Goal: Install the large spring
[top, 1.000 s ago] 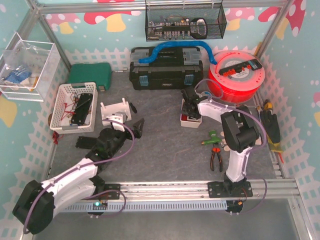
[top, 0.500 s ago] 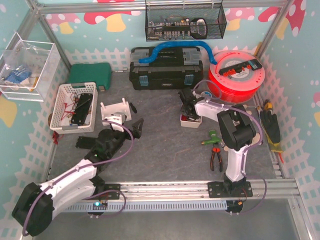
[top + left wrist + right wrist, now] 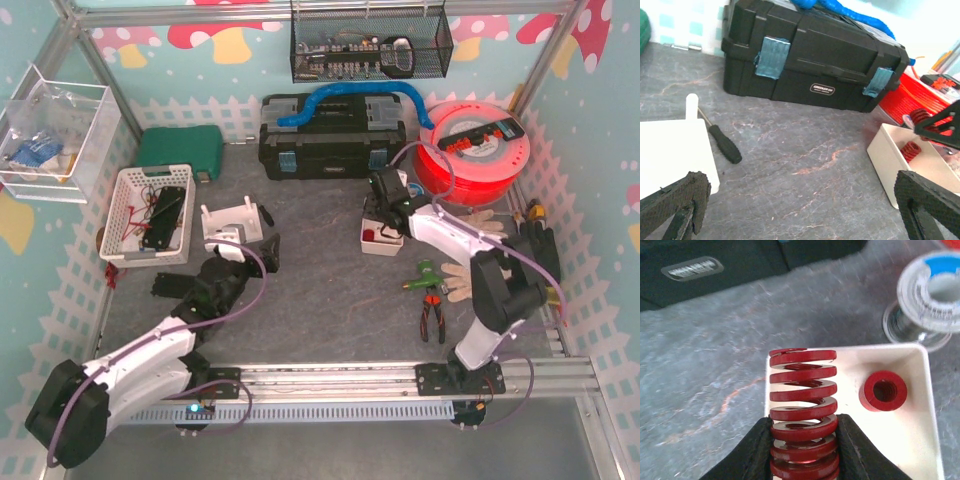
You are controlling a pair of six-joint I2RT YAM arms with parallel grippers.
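Note:
My right gripper (image 3: 803,440) is shut on the large spring (image 3: 802,395), a bright red ribbed coil that stands upright between the pads. It hangs over the left edge of a small white tray (image 3: 920,440). A shorter red cylinder (image 3: 883,390) lies in that tray. In the top view the right gripper (image 3: 386,212) is just behind the tray (image 3: 381,246). My left gripper (image 3: 800,210) is open and empty, low over the mat. A white fixture (image 3: 228,225) stands right beside the left gripper (image 3: 268,250), which faces the tray (image 3: 890,160).
A black toolbox (image 3: 332,148) and a red filament spool (image 3: 475,150) stand at the back. A white basket (image 3: 150,215) is on the left. A black screwdriver (image 3: 722,142) lies by the fixture. Pliers (image 3: 432,315), a green tool (image 3: 425,272) and gloves (image 3: 470,275) lie to the right.
My right arm's elbow has swung out to the right and its gripper has moved a little back from the tray, still shut. My left gripper has barely shifted.

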